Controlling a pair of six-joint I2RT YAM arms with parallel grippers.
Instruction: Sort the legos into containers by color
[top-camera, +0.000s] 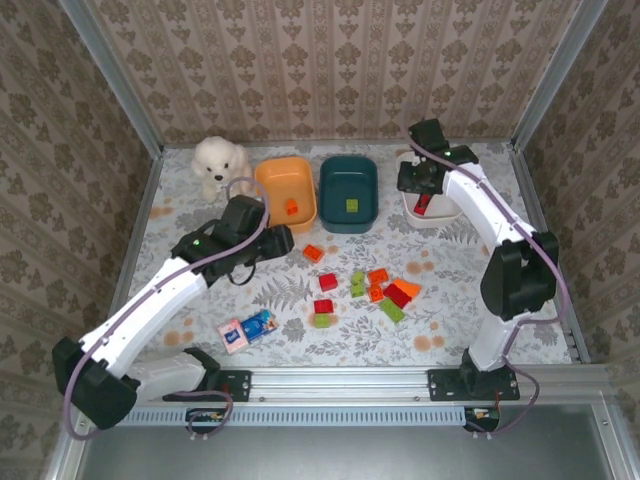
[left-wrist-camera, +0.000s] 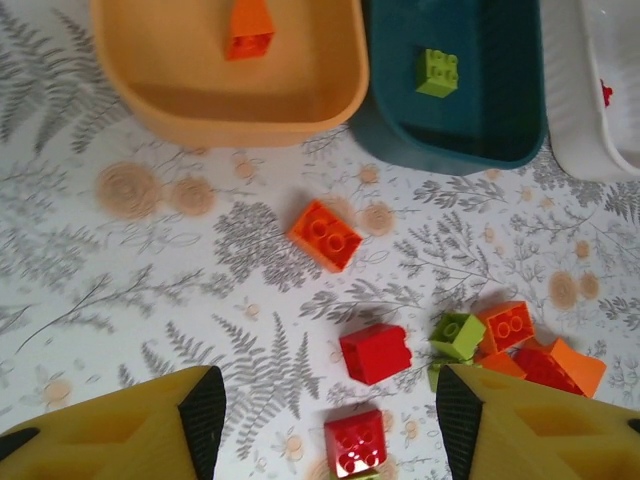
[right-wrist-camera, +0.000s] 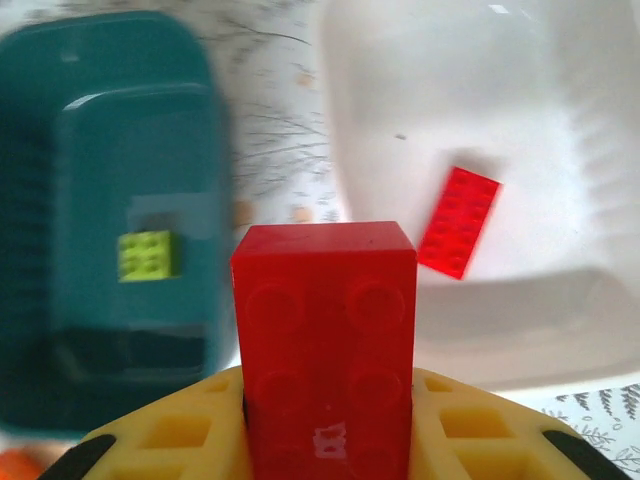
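One red brick (right-wrist-camera: 325, 340), likely light, stiff and slick, is pinched by its flat sides in the right jaws above the white tub (right-wrist-camera: 560, 320). The left jaws stand apart, empty, over loose bricks (left-wrist-camera: 375, 352) on the tabletop (left-wrist-camera: 120, 300).

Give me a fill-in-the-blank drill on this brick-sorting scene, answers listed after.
1. The held brick in the shut right gripper is ___.
2. The single brick in the dark teal tub is ___.
3. The left gripper has its jaws ___ above the loose bricks.
4. Besides the orange brick, the orange tub holds ___ else.

Answers: red; lime green; open; nothing.
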